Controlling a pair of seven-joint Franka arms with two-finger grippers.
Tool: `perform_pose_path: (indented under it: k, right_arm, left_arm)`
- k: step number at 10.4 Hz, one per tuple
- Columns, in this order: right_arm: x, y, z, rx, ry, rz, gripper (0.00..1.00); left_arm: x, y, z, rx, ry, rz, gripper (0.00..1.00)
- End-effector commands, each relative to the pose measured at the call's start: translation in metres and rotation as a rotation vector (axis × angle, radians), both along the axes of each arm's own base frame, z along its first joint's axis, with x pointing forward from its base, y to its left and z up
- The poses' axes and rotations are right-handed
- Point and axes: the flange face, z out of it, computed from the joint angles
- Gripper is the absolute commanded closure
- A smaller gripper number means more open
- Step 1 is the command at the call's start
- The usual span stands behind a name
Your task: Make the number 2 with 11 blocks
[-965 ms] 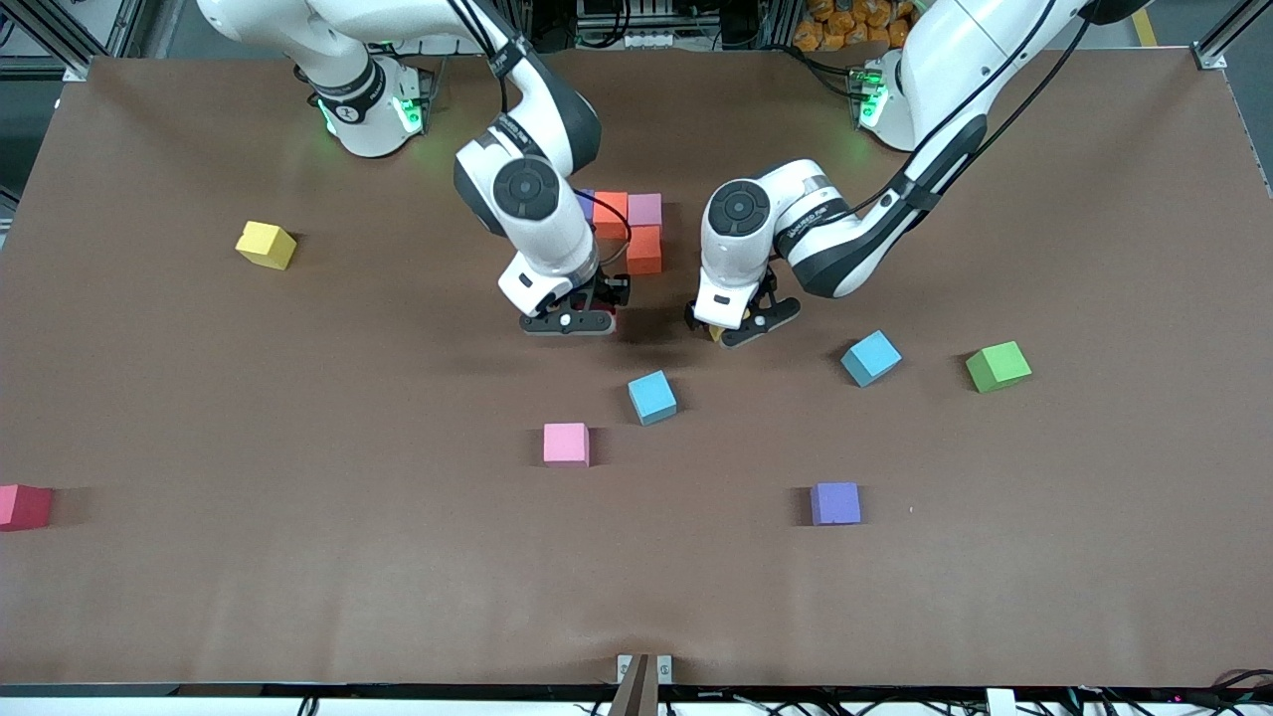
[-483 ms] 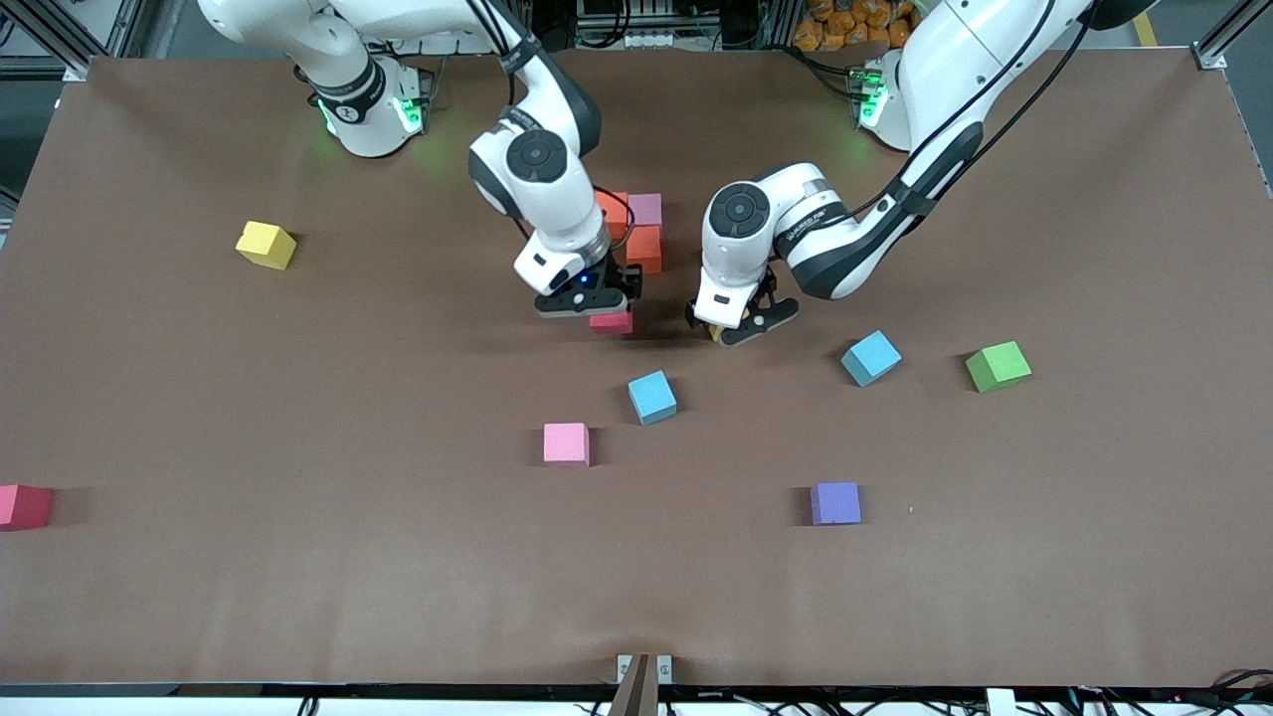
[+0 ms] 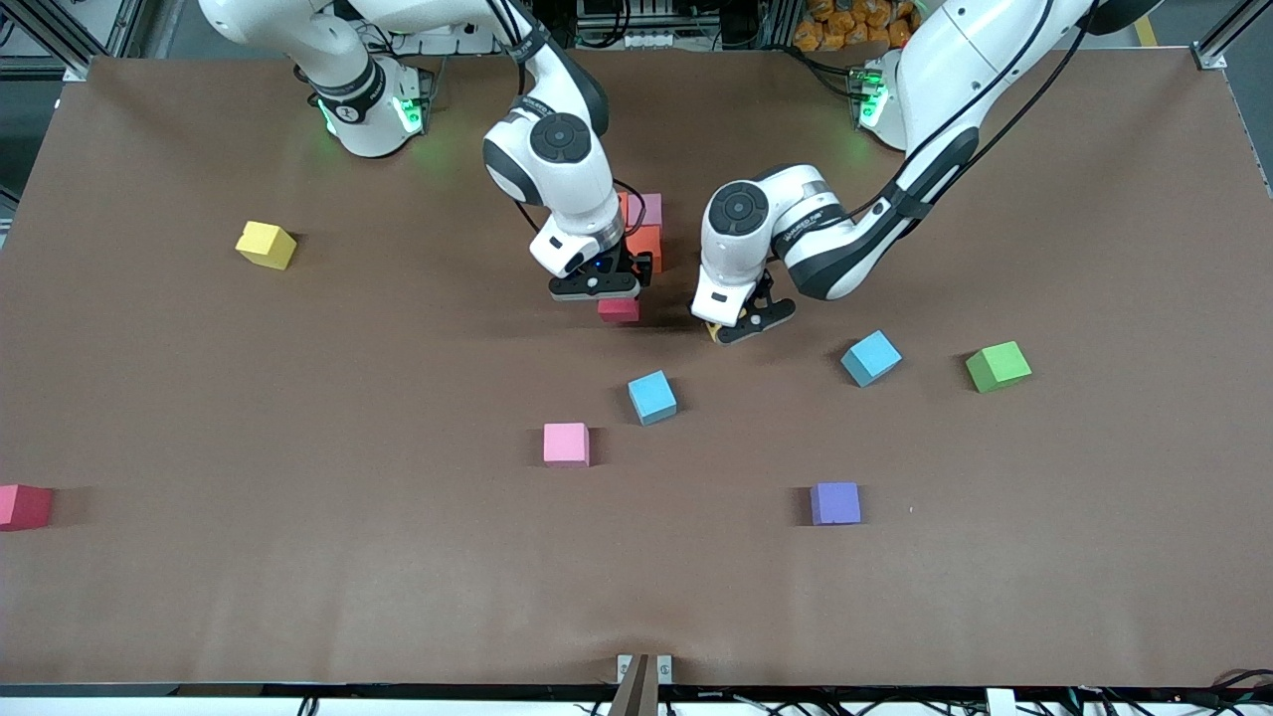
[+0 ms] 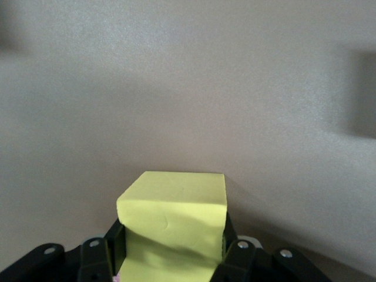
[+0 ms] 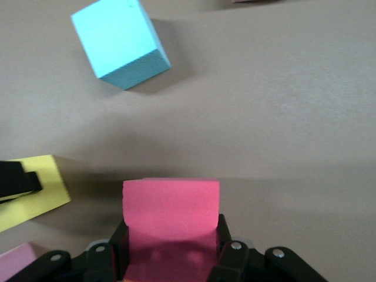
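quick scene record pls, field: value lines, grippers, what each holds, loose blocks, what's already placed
left gripper: closing on yellow block, low over the table's middle
right gripper: shut on pink block, beside the placed group
placed group: orange block and pale purple block, touching, partly hidden by the right arm
loose blocks: yellow cube, two light blue, light pink, purple, red block at the table edge
extra: green cube
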Motion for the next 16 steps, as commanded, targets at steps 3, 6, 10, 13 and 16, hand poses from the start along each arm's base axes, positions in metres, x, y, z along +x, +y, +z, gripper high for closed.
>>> perform_pose_path:
  k: [3, 6, 10, 13, 16]
  right_arm:
    - [-0.016, 0.012, -0.009, -0.036, -0.059, -0.011, 1.0]
    - [-0.024, 0.026, -0.014, -0.023, -0.054, -0.003, 1.0]
    - [-0.035, 0.046, -0.02, -0.009, -0.047, -0.019, 1.0]
    - [-0.042, 0.051, -0.022, -0.009, -0.043, -0.006, 1.0]
    - [-0.044, 0.051, -0.032, -0.012, -0.039, 0.001, 1.0]
  left_arm:
    - [0.041, 0.05, 0.025, 0.024, -0.08, 0.082, 1.0]
    - [0.082, 0.104, 0.056, 0.051, -0.109, 0.081, 1.0]
    - [0.106, 0.139, 0.092, 0.012, -0.079, 0.027, 1.0]
    - [0.107, 0.141, 0.097, 0.007, -0.08, 0.037, 1.0]
    - [0.107, 0.141, 0.098, 0.004, -0.078, 0.041, 1.0]
